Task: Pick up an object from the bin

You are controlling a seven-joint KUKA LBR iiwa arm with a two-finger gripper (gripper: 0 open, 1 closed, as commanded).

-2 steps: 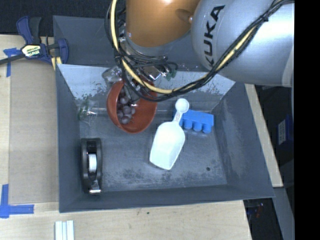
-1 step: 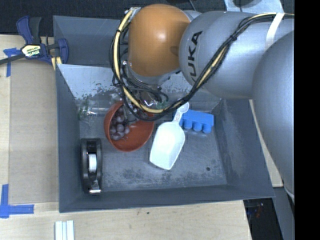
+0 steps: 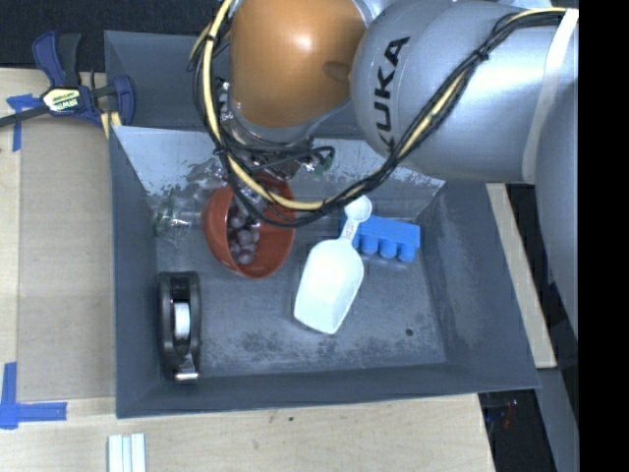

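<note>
Camera view looked down into the grey metal bin (image 3: 295, 377), where the KUKA arm (image 3: 462, 87) came in from 3 o'clock and bent down over the upper-left part of the floor. Its rounded orange cover (image 3: 290, 52) sat at 12 o'clock of the bin, with yellow and black cables (image 3: 257, 187) looped beneath it. The gripper (image 3: 242, 232) hung below that cover and reached down to a reddish-brown bowl (image 3: 273, 256), which lay tilted just to the 9 o'clock side of the bin's middle. It was at the bowl's upper-right edge, mostly hidden by the cables. Whether the gripper was open, closed or clamped on the bowl could not be told, since the wrist and the cables hid it.

A white plastic scoop (image 3: 329, 285) lay at 4 o'clock of the bowl, just beside it, its handle pointing towards 1 o'clock. A blue toy brick (image 3: 395, 240) rested at 3 o'clock of the bowl, touching the scoop's handle end. A black tape dispenser (image 3: 179, 323) lay apart at 7 o'clock, near the bin's lower-left corner. Some clear crumpled plastic (image 3: 175, 214) sat at 10 o'clock, against the left wall.
</note>
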